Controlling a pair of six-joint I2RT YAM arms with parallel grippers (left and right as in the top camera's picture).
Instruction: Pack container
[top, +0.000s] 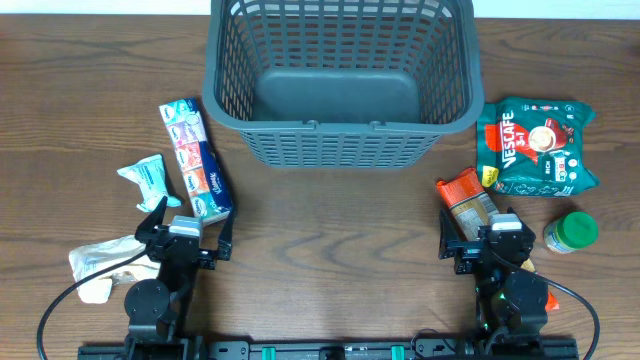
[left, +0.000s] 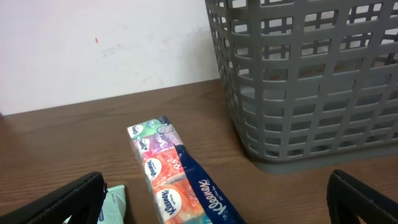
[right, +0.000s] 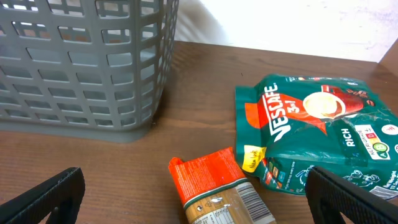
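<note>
Container (top: 340, 125), a dark grey plastic basket with slotted lattice walls, a smooth solid base and a thick rim, stands at the far middle of the wood-grain surface (top: 330, 250). The left claw (top: 188, 228) gapes wide with nothing in it, just in front of a glossy, oblong Kleenex tissue pack (top: 196, 160). The right claw (top: 485, 235) is likewise spread wide and holds nothing, at a crinkled orange-and-brown packet (top: 466, 195) beside a shiny green Nescafé pouch (top: 535, 147).
</note>
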